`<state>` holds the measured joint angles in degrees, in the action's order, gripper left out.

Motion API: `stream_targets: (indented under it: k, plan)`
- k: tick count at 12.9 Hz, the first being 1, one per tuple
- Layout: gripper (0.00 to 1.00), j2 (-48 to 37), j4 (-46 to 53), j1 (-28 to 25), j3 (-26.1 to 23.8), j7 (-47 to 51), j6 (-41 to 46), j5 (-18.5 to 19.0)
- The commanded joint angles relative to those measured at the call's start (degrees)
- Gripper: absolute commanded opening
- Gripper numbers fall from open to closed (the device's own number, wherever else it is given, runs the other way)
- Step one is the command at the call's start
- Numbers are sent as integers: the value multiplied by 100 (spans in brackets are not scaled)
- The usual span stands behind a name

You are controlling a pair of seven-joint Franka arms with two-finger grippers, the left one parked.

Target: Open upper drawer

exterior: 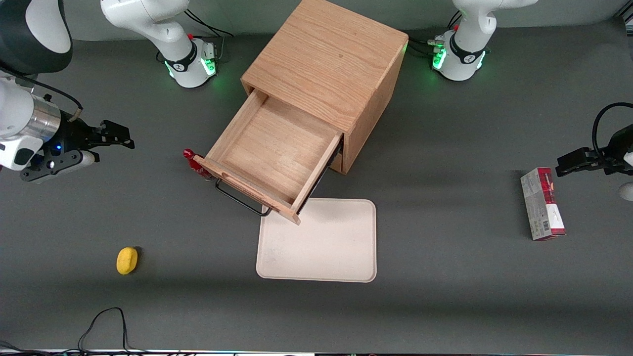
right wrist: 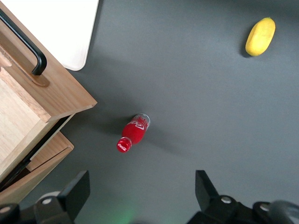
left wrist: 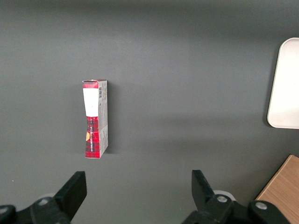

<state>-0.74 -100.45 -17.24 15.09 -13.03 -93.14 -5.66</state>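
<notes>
The wooden cube cabinet (exterior: 326, 59) stands mid-table. Its upper drawer (exterior: 269, 148) is pulled far out, showing a bare shallow wooden tray. The black wire handle (exterior: 242, 200) hangs on the drawer's front, on the side nearest the front camera. In the right wrist view the drawer's front corner (right wrist: 51, 88) and handle (right wrist: 28, 49) show. My gripper (exterior: 123, 137) hovers above the table toward the working arm's end, well apart from the drawer. It is open (right wrist: 141, 185) with nothing between its fingers.
A red bottle (exterior: 196, 165) (right wrist: 132, 132) stands on the table beside the drawer's front corner. A beige tray (exterior: 326, 242) lies in front of the drawer. A yellow fruit (exterior: 127, 260) lies nearer the front camera. A red-and-grey box (exterior: 541, 203) lies toward the parked arm's end.
</notes>
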Motion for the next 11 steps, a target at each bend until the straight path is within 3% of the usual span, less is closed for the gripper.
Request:
stream_targets:
  k: [1, 3, 9, 11]
  plan:
    - [100, -365, -300, 621, -906, 398, -195, 249]
    - [100, -296, -64, 844, -1061, 1073, -152, 232]
    - [100, -199, 104, 801, -1078, 662, 139, 285]
    - [100, -216, 131, 792, -1113, 644, 278, 530]
